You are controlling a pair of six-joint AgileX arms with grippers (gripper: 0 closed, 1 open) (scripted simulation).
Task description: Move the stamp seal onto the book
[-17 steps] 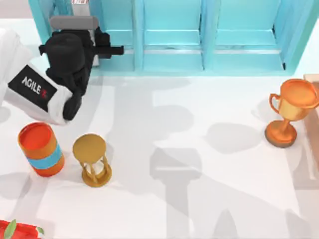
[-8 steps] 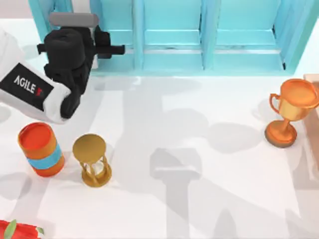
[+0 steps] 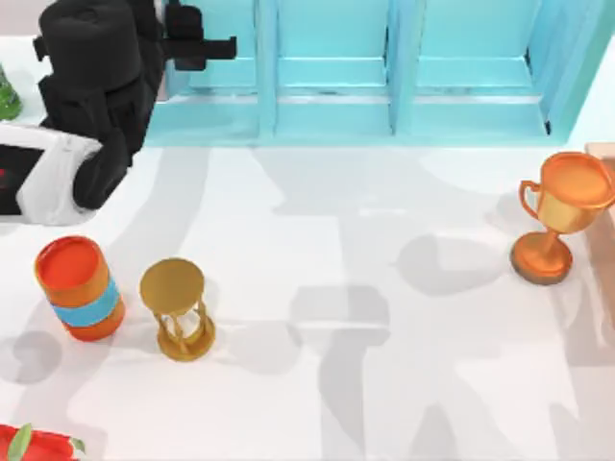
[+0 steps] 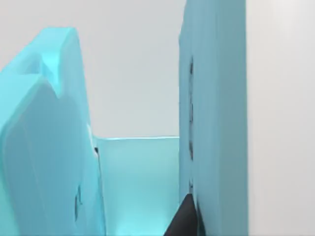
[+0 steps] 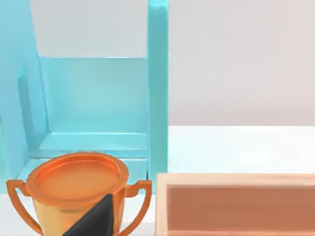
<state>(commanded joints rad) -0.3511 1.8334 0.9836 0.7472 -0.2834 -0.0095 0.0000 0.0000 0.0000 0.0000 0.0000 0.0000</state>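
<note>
Reaching along the far left, the left tool [image 3: 226, 45] points at the light-blue shelf unit [image 3: 336, 96].
Its grip I cannot tell, nor where stamp seal or book lie; the right tool [image 5: 96, 217] hangs beside the orange trophy [image 5: 74, 189].

Top view looking down at a slant over the table [image 3: 384, 384], left wrist view close against the light-blue shelf unit [image 4: 216, 98], right wrist view level, near the trophy cup [image 5: 78, 189], shelf shared by all.

Your left arm's black gripper [image 3: 197, 48] at the light-blue shelf unit [image 3: 336, 72], far left, golden hourglass [image 3: 177, 307] beside orange-and-blue can [image 3: 80, 288], orange trophy cup [image 3: 559, 216] right.
</note>
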